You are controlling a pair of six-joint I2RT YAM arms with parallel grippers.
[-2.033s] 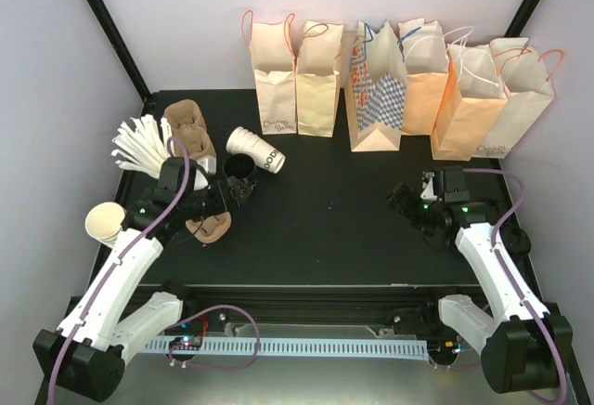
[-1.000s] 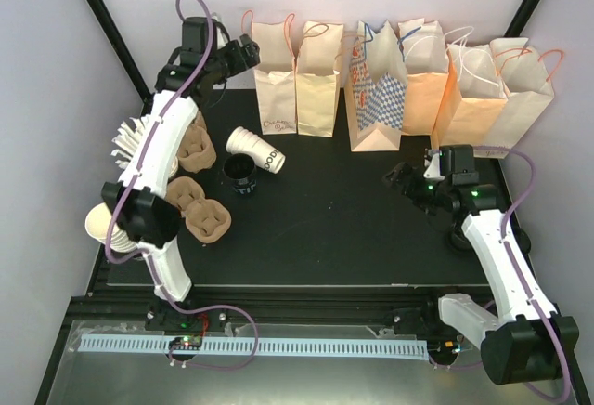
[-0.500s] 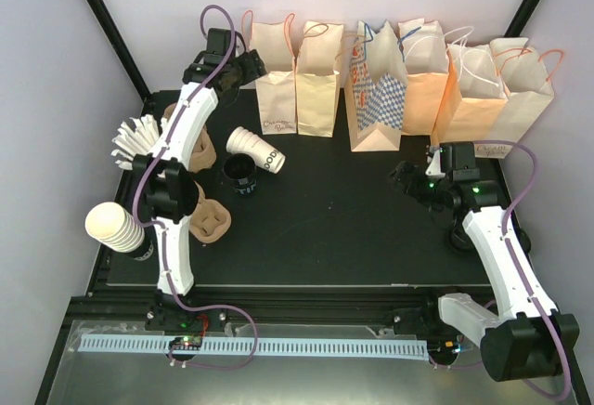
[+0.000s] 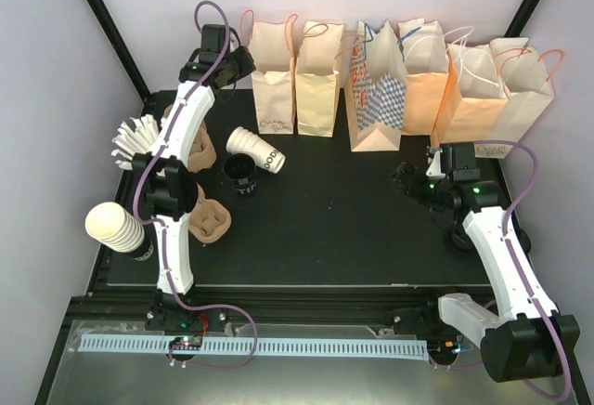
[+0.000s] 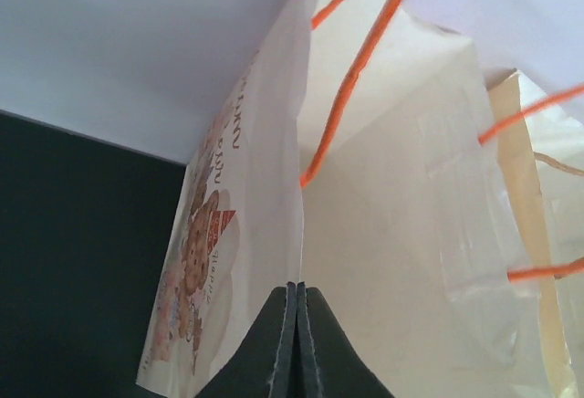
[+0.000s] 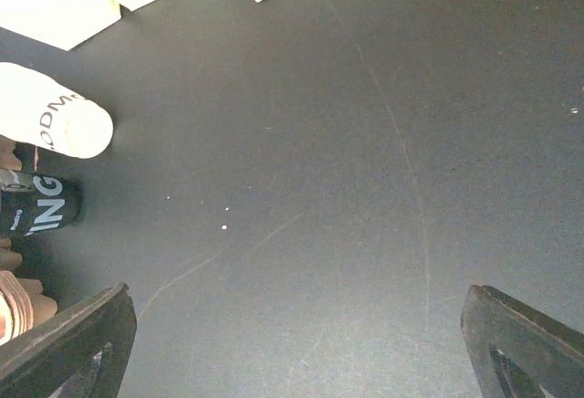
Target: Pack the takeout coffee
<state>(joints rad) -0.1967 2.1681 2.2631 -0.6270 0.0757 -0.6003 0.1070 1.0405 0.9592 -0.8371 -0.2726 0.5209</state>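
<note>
White walls enclose a black tabletop [image 4: 325,228], and a row of paper bags stands against the far wall, one of them a blue-checked bag [image 4: 380,89] near the middle. You have the left arm stretched to the far left end of that row. Its left pincer [image 4: 243,59] is closed, and in the wrist view the left pincer [image 5: 297,293] has both fingers pressed flat together. The upright edge of the leftmost paper bag [image 5: 228,234] runs straight down into the seam between them, so the grip reads as pinched on that paper edge. That bag [image 4: 275,80] shows orange cord handles and a small printed figure on its outer face. The takeout coffee cup [image 4: 255,150] is not held. It lies on its side on the tabletop in front of the leftmost bag, well apart from both pincers, with its dark lettering facing up. A black cup [image 4: 241,175] with white lettering stands just beside it on the near side. Brown cup carriers [image 4: 206,219] sit to the left of these, partly hidden under the left arm, and a stack of cream paper cups [image 4: 116,226] is at the left edge. Your right pincer [image 4: 401,185] hangs over bare tabletop on the right side with its fingers spread wide and nothing between them. From the right wrist view the right pincer [image 6: 297,325] faces the same white cup [image 6: 57,122] far off at the left.
</note>
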